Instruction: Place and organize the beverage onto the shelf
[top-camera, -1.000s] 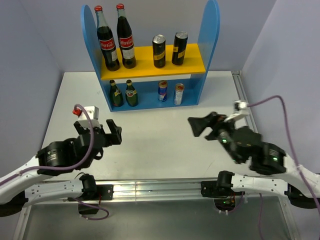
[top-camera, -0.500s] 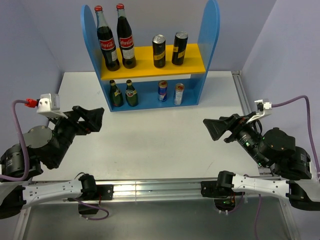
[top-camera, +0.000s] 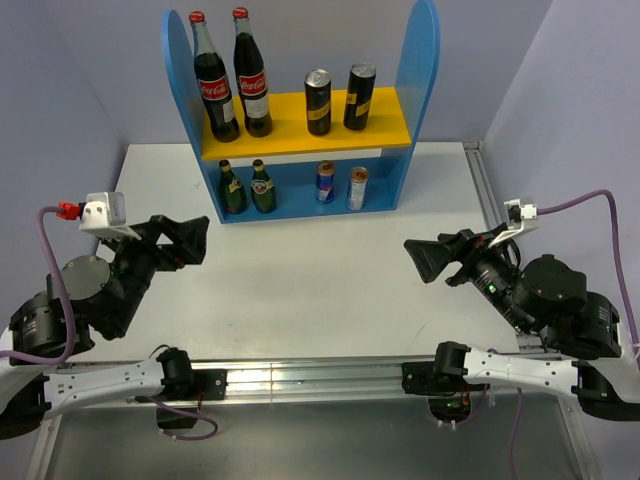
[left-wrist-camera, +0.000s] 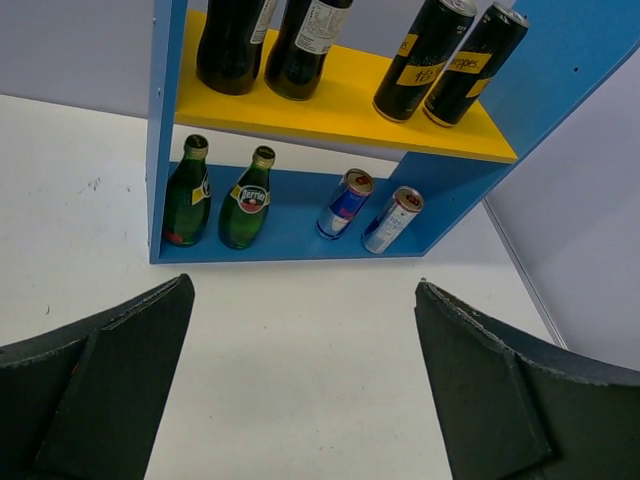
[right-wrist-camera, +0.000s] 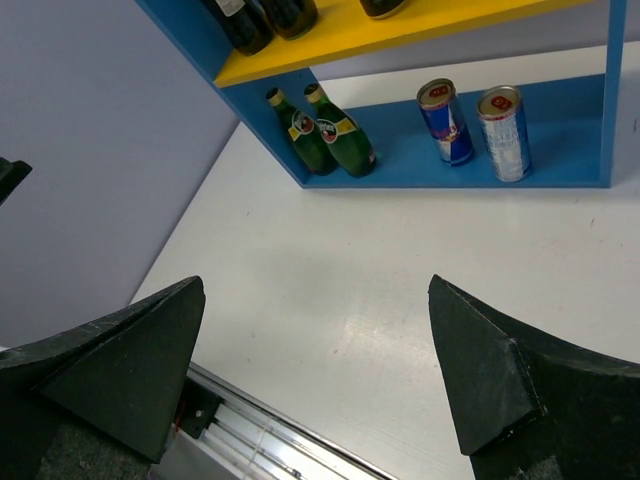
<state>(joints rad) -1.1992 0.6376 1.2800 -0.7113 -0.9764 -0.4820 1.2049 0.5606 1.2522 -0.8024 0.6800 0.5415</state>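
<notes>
The blue shelf (top-camera: 420, 60) stands at the back of the table. Two tall dark cans (top-camera: 318, 101) stand on its yellow upper board (top-camera: 385, 128). Two green bottles (top-camera: 232, 187) and two slim cans (top-camera: 326, 182) stand on the lower tier. They also show in the left wrist view: green bottles (left-wrist-camera: 188, 192), slim cans (left-wrist-camera: 345, 203), dark cans (left-wrist-camera: 428, 58). The right wrist view shows the green bottles (right-wrist-camera: 335, 133) and slim cans (right-wrist-camera: 445, 122). My left gripper (top-camera: 188, 238) is open and empty at the left. My right gripper (top-camera: 428, 258) is open and empty at the right.
Two tall red-capped cola bottles (top-camera: 214, 82) stand on the left of the yellow board. Grey walls close in the table at the left, back and right. A metal rail (top-camera: 300, 378) runs along the near edge.
From a second ago both arms drew back from the table's middle toward their own sides and rose. In the last half second they barely moved.
</notes>
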